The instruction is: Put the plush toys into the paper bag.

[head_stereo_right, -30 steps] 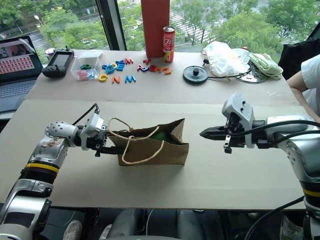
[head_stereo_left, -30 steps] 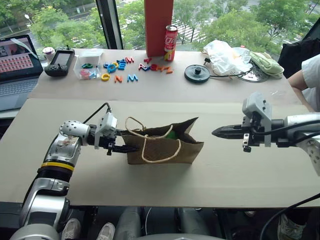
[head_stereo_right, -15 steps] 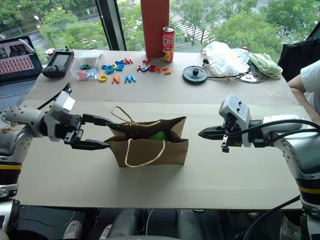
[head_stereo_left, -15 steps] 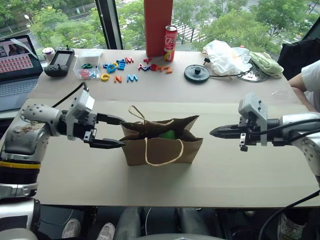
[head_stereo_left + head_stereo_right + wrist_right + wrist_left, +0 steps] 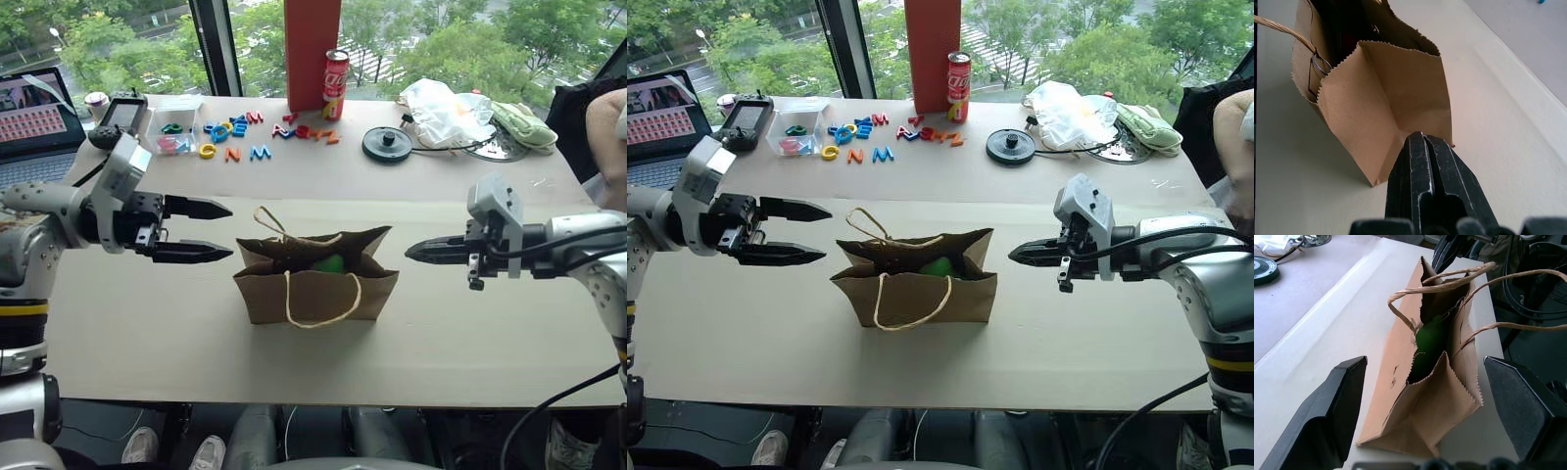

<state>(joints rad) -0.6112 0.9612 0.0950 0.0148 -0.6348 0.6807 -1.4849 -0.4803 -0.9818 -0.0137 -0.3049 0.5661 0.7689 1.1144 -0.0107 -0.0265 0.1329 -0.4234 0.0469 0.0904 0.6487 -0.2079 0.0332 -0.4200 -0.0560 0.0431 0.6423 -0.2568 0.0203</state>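
While the paper bag [image 5: 315, 283] stands upright and open near the middle of the worktop [image 5: 470, 333] in the left eye view, the left end effector [image 5: 220, 230] hovers at its 9 o'clock, fingers spread apart and empty, tips just short of the bag's side. The right end effector [image 5: 411, 251] sits at the bag's 3 o'clock, fingers pressed together on nothing, its tip near the bag but apart from it. Inside the mouth, a patch of the green plush toy [image 5: 331, 263] peeks out; the rest of it is hidden by the front wall. The red toy cannot be made out there. At the far edge, toward 12 o'clock, lie colourful letters [image 5: 231, 129], a red can [image 5: 335, 71] and a white plastic bag [image 5: 446, 110]; a laptop [image 5: 34, 117] is cut off at 10 o'clock, and a person's arm [image 5: 605, 108] at 2 o'clock.

The right eye view gives the same layout, with the green plush again half-buried behind the bag's rim.

In the left wrist view, the two black fingers [image 5: 1327, 416] stand wide on either side of the bag, clear of it. The green plush shows deep in the opening, mostly shadowed, and the twisted-cord handles [image 5: 1449, 281] loop over it.

In the right wrist view, the closed fingers [image 5: 1425, 181] point at the bag's folded side panel; its interior is dark and unreadable.
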